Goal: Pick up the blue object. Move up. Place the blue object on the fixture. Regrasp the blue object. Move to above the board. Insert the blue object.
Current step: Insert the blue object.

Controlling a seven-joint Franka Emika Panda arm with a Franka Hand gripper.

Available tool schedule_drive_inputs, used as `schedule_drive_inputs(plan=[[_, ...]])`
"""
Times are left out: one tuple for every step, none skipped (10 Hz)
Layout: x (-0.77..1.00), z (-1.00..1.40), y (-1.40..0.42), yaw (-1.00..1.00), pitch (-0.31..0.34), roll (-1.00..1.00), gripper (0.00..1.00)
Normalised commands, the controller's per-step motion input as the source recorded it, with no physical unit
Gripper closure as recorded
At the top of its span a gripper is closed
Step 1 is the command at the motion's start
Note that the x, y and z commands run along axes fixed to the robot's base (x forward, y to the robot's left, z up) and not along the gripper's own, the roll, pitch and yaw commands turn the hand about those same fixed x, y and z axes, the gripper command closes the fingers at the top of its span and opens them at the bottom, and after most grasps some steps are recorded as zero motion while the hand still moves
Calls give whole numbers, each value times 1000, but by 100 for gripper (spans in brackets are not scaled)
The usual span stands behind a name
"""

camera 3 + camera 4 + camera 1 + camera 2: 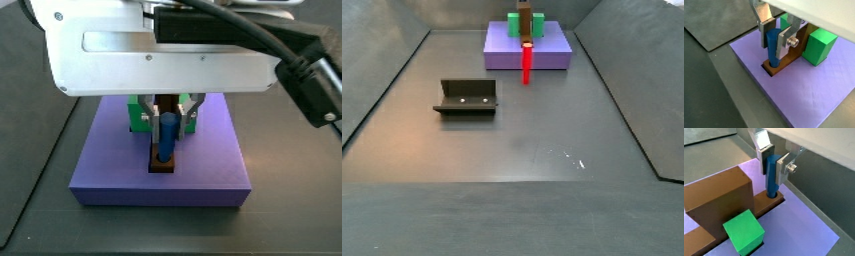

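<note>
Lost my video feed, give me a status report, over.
Gripper above the board, shut on the blue object. Blue object upright, lower end in the brown strip. Green block alongside, not touching. Fixture empty.

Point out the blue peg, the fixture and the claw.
Blue peg (771, 175): wrist view, mid-shaft.
Fixture (466, 98): side view, back wall.
Claw (775, 36): wrist view, between its fingertips, over the board.
</note>
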Motion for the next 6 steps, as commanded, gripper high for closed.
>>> schedule_drive_inputs(plan=[[0, -289, -126, 23, -71, -10, 100], [-20, -483, -66, 0, -130, -56, 100], [-51, -537, -69, 0, -160, -57, 100], [114, -700, 49, -66, -107, -63, 100], [0, -631, 180, -123, -116, -4, 100], [0, -211, 14, -3, -107, -16, 100]])
